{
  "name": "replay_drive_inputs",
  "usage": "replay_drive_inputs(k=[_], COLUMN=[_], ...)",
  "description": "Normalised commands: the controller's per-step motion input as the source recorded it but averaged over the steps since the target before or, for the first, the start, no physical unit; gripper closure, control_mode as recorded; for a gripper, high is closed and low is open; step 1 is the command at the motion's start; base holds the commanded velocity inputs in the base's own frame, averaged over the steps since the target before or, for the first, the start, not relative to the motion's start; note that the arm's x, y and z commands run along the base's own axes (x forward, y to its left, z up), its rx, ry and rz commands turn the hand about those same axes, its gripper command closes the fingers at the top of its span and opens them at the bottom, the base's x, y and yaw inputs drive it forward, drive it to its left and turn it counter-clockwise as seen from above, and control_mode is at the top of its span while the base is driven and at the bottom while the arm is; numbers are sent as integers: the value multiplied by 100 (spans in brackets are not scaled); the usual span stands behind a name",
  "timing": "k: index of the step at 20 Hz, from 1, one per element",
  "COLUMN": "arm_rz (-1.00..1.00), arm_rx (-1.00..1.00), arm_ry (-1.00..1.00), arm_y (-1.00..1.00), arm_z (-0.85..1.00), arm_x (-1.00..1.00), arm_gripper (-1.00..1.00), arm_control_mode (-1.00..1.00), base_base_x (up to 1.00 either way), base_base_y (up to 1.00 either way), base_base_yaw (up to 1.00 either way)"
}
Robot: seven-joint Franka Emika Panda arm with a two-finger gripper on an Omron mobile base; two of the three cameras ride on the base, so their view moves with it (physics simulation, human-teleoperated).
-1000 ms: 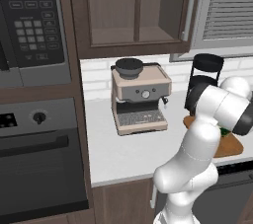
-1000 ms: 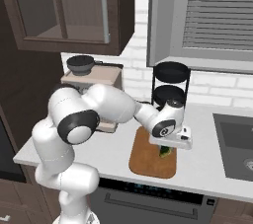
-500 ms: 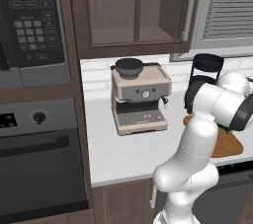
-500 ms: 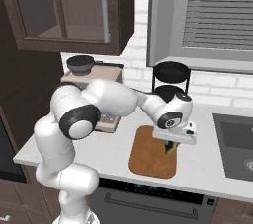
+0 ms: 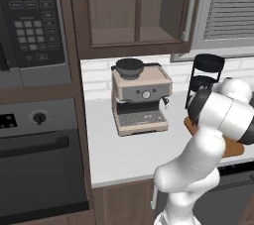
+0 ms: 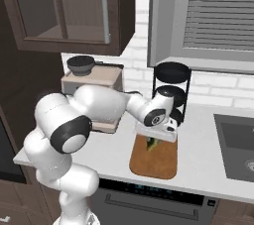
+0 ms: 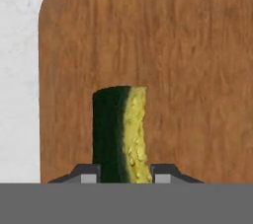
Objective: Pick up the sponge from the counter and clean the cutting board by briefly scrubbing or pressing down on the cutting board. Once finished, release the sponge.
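One sponge (image 7: 121, 131) is clamped edgewise in the pincer (image 7: 121, 172), over the cutting board (image 7: 188, 70). Soft, light, compressible; best gripped across the narrow faces, pressed down gently.

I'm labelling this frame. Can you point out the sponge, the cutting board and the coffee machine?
sponge (image 7: 121, 131), hand view, on its green-yellow seam.
cutting board (image 6: 159, 162), right base view, bare wood near its front.
coffee machine (image 5: 141, 101), left base view, its front panel.

Even, soft rendered light, faint shadows, no glare, slightly coarse, low-detail textures.
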Motion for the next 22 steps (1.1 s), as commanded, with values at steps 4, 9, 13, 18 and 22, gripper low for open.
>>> replay_drive_inputs(k=[4,9,13,18,22], arm_rz=[0,-1,-5,-3,-1], arm_rx=[0,0,0,0,0], arm_ry=[0,0,0,0,0], arm_y=[70,18,-35,-58,-67], arm_z=[-15,-2,0,0,-6], arm_x=[0,8,37,34,19], arm_gripper=[100,100,100,100,100], arm_control_mode=[-100,-100,-100,-100,-100], base_base_x=[0,0,0,0,0], base_base_y=[0,0,0,0,0], base_base_yaw=[0,0,0,0,0])
